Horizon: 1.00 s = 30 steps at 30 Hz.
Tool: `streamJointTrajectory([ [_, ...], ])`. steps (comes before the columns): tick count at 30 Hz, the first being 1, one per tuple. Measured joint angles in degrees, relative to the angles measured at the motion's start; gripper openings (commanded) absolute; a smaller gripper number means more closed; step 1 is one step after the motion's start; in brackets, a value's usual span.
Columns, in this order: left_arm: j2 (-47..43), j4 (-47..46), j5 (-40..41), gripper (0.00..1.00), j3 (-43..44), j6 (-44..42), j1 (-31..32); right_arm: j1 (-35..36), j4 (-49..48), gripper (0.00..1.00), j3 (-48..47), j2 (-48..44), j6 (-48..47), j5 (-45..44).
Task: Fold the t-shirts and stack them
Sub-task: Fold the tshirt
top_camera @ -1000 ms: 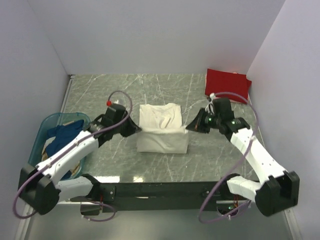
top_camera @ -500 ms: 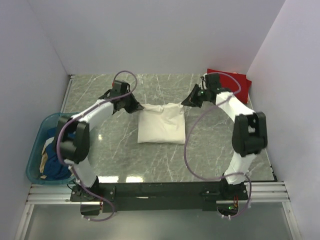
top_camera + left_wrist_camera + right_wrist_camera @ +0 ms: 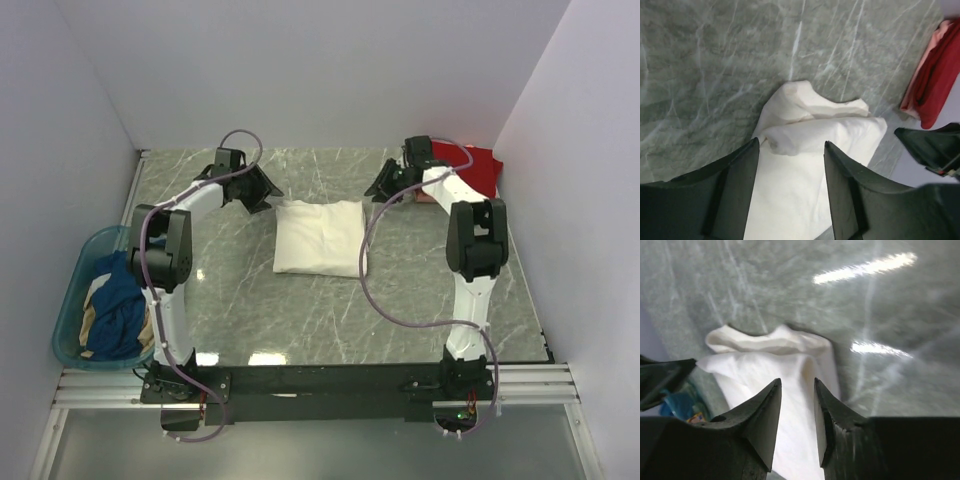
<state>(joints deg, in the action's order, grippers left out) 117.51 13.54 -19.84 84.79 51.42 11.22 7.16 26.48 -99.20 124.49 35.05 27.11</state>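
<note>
My left gripper (image 3: 791,144) and right gripper (image 3: 797,382) gape empty, so the bunched far fold of the cream t-shirt (image 3: 320,240) may spring loose.

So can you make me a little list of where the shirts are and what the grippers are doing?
white shirt: folded, lying flat in the middle
red shirt: far right corner
pink shirt: under the red shirt
basket: left side, blue shirt and tan shirt heaped inside
left gripper: open, empty, above the white shirt's far end
right gripper: open, empty, same end
</note>
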Motion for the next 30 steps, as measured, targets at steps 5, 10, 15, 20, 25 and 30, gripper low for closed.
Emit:
streamJointTrajectory([
  [5, -5.4, -0.6, 0.7, 0.39, -3.0, 0.4, 0.2, 0.2, -1.4, 0.40, 12.4, -10.3, -0.5, -4.5],
  [10, -14.8, -1.7, 3.1, 0.08, -11.8, 1.9, 5.6, 6.1, -4.3, 0.40, 21.0, -21.2, -0.4, -6.5],
  [15, -18.2, -4.3, 5.1, 0.01, -19.4, 3.4, 14.8, 13.2, -8.9, 0.39, 26.3, -24.0, -0.2, -6.5],
  [20, -15.8, -5.2, 7.5, 0.01, -24.1, 4.0, 18.8, 14.7, -11.1, 0.39, 31.9, -22.2, 0.0, -6.8],
  [25, -13.6, -7.1, 10.5, 0.00, -26.7, 5.1, 19.9, 14.4, -12.2, 0.39, 36.2, -20.0, 0.0, -8.3],
  [30, -15.1, -10.4, 13.6, 0.00, -29.3, 6.4, 22.5, 14.3, -14.2, 0.38, 38.7, -19.8, 0.0, -8.4],
])
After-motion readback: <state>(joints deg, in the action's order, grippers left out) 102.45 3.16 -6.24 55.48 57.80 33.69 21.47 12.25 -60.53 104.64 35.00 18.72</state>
